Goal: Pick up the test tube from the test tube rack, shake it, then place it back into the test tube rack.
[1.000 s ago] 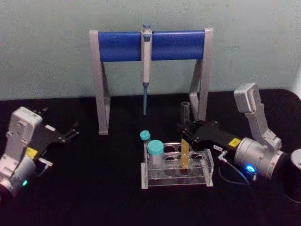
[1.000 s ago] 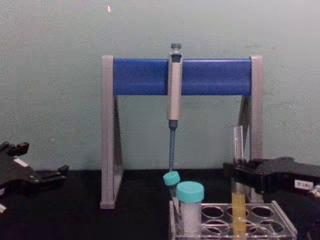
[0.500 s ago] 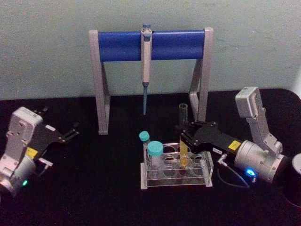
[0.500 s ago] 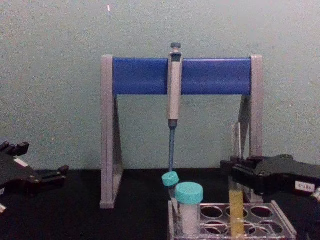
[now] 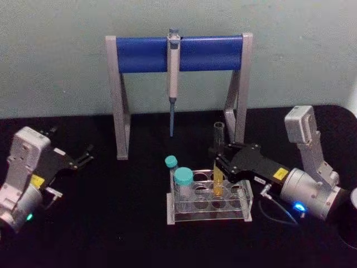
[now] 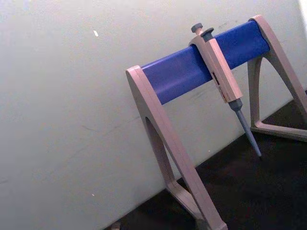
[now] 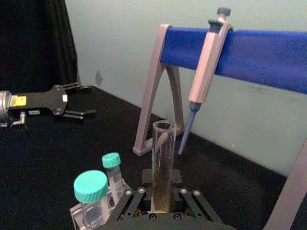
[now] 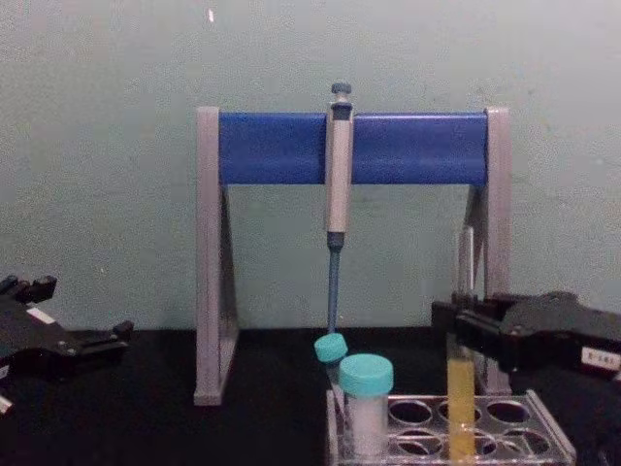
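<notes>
The test tube [image 5: 218, 134] stands upright, its yellow liquid [image 8: 462, 408] reaching down into a back-row hole of the clear test tube rack [image 5: 209, 215]. My right gripper [image 5: 219, 161] comes in from the right and is shut on the test tube at mid-height, just above the rack's top plate [image 8: 543, 427]. In the right wrist view the test tube [image 7: 163, 158] rises straight up from between the fingers. My left gripper [image 5: 83, 157] rests open at the table's left, well away from the rack, and shows in the chest view [image 8: 109, 340] too.
A grey-legged stand with a blue crossbar [image 5: 145, 54] is behind the rack, with a pipette [image 5: 173, 78] hanging from it. A wide teal-capped tube [image 5: 183, 184] and a slim teal-capped one [image 5: 171, 166] stand in the rack's left end. A dark cylinder [image 5: 351, 223] sits at the far right.
The test tube has risen a little in the right gripper's hold, its bottom still inside the rack. The right arm has shifted slightly. The left arm has not moved.
</notes>
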